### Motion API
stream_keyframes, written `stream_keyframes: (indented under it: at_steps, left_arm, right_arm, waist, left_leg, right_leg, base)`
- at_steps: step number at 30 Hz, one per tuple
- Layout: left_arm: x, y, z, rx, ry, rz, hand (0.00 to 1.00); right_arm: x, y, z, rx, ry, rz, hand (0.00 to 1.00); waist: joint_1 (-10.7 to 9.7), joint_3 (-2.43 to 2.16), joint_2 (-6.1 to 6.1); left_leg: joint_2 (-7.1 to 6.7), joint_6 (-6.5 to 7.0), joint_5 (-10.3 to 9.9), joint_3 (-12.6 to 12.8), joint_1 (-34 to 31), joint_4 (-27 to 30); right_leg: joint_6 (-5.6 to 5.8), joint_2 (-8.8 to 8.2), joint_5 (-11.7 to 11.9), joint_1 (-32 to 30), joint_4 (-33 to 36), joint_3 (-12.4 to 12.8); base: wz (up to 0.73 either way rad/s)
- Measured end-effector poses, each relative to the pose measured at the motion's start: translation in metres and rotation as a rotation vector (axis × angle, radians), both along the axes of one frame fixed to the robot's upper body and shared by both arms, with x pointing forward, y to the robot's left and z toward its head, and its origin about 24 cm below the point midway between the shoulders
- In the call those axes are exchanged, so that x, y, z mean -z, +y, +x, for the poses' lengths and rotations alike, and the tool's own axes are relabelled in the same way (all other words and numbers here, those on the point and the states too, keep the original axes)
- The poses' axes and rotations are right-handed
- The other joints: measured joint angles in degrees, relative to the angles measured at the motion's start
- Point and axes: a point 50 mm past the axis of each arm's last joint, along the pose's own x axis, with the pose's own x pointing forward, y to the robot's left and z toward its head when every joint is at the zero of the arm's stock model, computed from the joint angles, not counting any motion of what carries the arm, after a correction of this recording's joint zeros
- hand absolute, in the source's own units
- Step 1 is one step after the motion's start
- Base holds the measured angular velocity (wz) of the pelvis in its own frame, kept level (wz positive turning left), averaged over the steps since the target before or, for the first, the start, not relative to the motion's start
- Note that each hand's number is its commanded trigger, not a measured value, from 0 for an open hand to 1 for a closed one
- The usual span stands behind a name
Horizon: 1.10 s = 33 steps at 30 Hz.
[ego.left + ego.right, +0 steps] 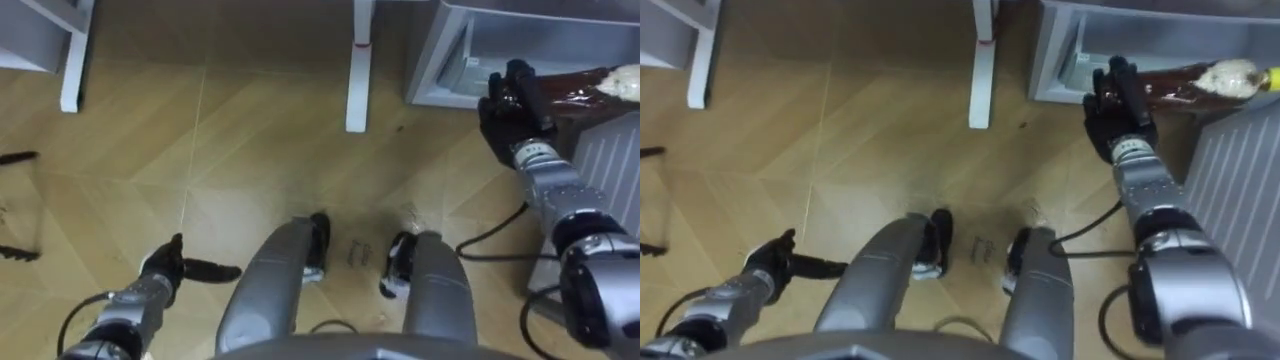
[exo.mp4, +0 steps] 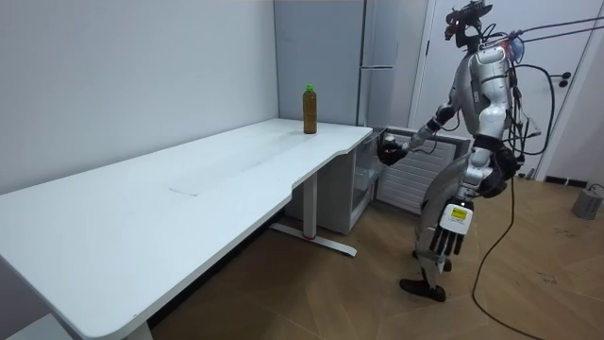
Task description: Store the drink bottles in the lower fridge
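Note:
A dark brown drink bottle (image 1: 575,88) with a pale end lies sideways in my right hand (image 1: 515,105), whose fingers are curled round it. Hand and bottle hover just in front of the open lower fridge (image 1: 470,55), at the view's upper right. In the room view this right hand (image 2: 389,151) reaches forward at the fridge's opening. A second brown bottle with a green cap (image 2: 309,110) stands upright on the far end of the white table (image 2: 189,189). My left hand (image 1: 165,268) hangs low by my side with straight fingers, holding nothing.
The fridge's ribbed open door (image 1: 610,160) stands close by my right arm. White table legs (image 1: 357,70) rise from the wooden floor left of the fridge. A tall grey fridge (image 2: 377,57) stands above the low compartment. I stand on the floor beside the table's end.

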Motion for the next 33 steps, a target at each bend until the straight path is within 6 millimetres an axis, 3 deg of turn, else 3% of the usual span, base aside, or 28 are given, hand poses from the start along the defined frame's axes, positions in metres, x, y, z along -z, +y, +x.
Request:
stream_keyframes:
  at_steps: [5,11,20,25,27,28,29,33]
  left_arm:
    - [0.0,-0.007,0.004,0.072,0.011,0.006,0.0]
    - [0.002,-0.007,0.001,0.114,0.032,0.023,0.0]
    - [0.004,0.003,-0.013,0.103,0.074,0.045,0.0]
    - [0.004,0.003,-0.013,0.089,0.071,0.036,0.0]
    - [0.004,0.003,-0.013,0.09,0.072,0.036,0.0]
    - [0.004,0.003,-0.013,0.089,0.072,0.036,0.0]
    - [0.004,0.004,-0.013,0.089,0.072,0.037,0.0]
    - [0.004,0.004,-0.014,0.089,0.073,0.037,0.0]
  right_arm:
    - [-0.029,-0.007,0.019,0.002,-0.073,-0.033,1.0]
    - [-0.047,-0.003,0.033,0.001,-0.098,-0.031,1.0]
    - [-0.082,0.001,0.051,-0.008,-0.172,-0.045,1.0]
    - [-0.088,0.002,0.055,0.0,-0.158,-0.046,1.0]
    - [-0.089,0.002,0.055,-0.002,-0.159,-0.05,0.52]
    - [-0.091,0.002,0.056,-0.003,-0.163,-0.05,0.44]
    - [-0.09,0.002,0.056,-0.002,-0.16,-0.05,0.0]
    - [-0.09,0.002,0.056,0.004,-0.147,-0.05,0.0]
  waist:
    - [-0.3,-0.04,-0.07]
    - [-0.3,-0.04,-0.13]
    - [-0.5,-0.15,-0.29]
    - [-0.5,-0.15,-0.29]
    - [-0.5,-0.17,-0.31]
    - [-0.4,-0.18,-0.28]
    - [-0.5,-0.18,-0.28]
    - [-0.4,-0.19,-0.29]
  left_leg:
    - [-0.06,0.15,-0.1,-0.6,-5.1,3.1]
    - [-0.03,0.32,-1.4,-0.7,-9.2,6.2]
    - [-0.03,0.79,-1.8,0.3,-11.0,7.0]
    - [-0.01,0.82,-1.8,0.7,-11.0,7.0]
    - [0.0,0.91,-1.8,1.0,-11.1,7.1]
    - [0.01,0.97,-1.9,1.2,-11.3,7.3]
    - [0.04,0.97,-1.9,1.2,-11.3,7.3]
    - [0.02,0.98,-1.9,1.1,-11.3,7.4]
  right_leg:
    - [-0.7,-0.1,-0.2,-4.5,2.6,0.0]
    - [-1.26,-0.87,-1.2,-8.4,5.3,-0.5]
    - [-1.07,-1.38,-1.7,-10.6,6.7,0.2]
    - [-1.08,-1.68,-1.7,-10.7,6.7,0.0]
    - [-1.09,-1.72,-1.8,-11.1,7.1,0.2]
    - [-1.09,-1.76,-1.8,-11.2,7.3,0.2]
    - [-1.1,-1.74,-1.8,-11.3,7.3,0.2]
    - [-1.1,-1.76,-1.8,-11.3,7.4,0.2]
  base:
    - [0.1]
    - [0.0]
    - [0.0]
    - [0.0]
    - [0.0]
    - [0.0]
    - [0.0]
    - [0.0]
